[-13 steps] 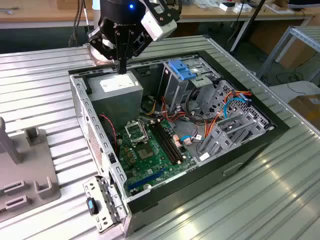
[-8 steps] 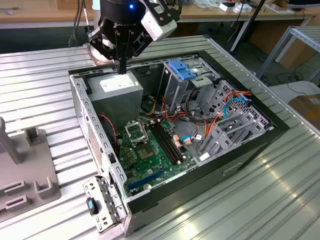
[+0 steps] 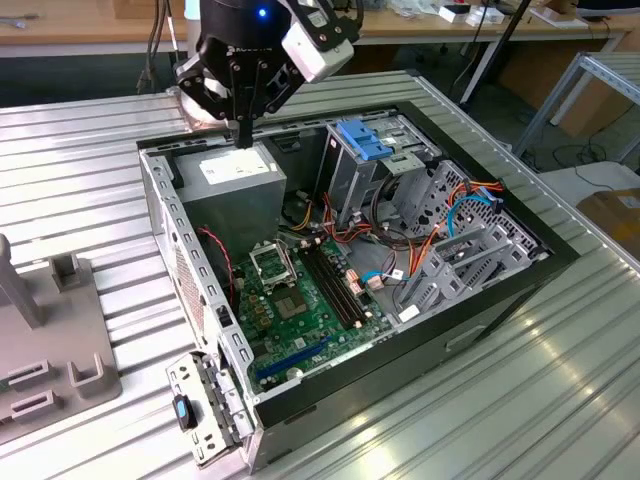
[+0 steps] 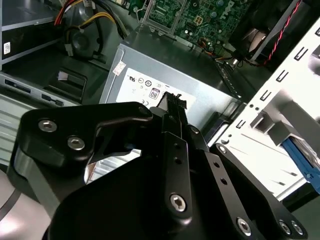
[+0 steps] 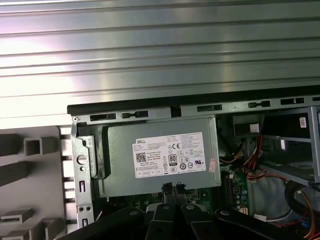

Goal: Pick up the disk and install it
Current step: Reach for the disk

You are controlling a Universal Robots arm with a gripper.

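**One tool, pressed together on nothing, hanging over the power supply**

The ribbed metal surface is carrying an open computer case, which is lying with its inside facing up. Inside it, the grey power supply is sitting at the end toward the exterior view's left. The upright cage with its blue latch is standing beside the supply, toward the exterior view's right.

The arm is coming in from the far side of the case and pointing the tool straight down. The tool is hovering over the power supply's far edge, and in both wrist views its tips are hanging just above the labelled face of that box. The fingers are looking pressed together, with nothing pinched between them.

I cannot tell which way the disk is lying from the tool, nor how its long axis is running. The only hint is a blue strip peeking past the pale perforated wall in the second wrist view. Whether that strip is one of the disk's rails is not clear.
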